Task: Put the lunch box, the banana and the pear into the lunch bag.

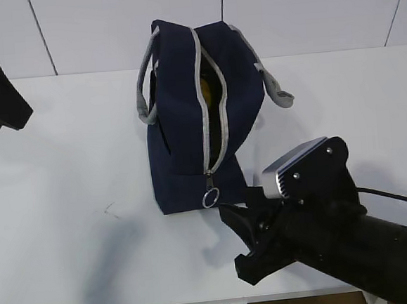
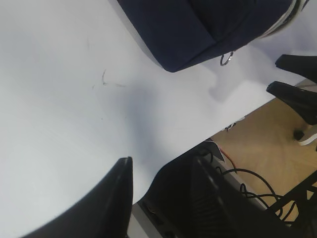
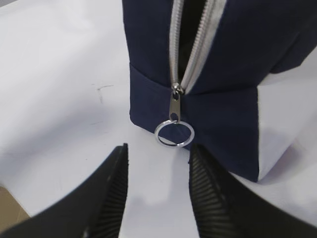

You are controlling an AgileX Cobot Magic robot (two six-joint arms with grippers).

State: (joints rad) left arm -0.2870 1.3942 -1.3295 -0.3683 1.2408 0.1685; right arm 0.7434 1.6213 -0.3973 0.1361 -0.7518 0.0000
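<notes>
Showing no readable writing: lunch bag (image 1: 180, 125).

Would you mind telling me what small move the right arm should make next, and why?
Probably ease the right gripper forward and close on the ring pull. Its jaws stand open and empty just short of the ring, which hangs at the near end of the lunch bag. The zipper gapes open, with something yellow already inside.
</notes>
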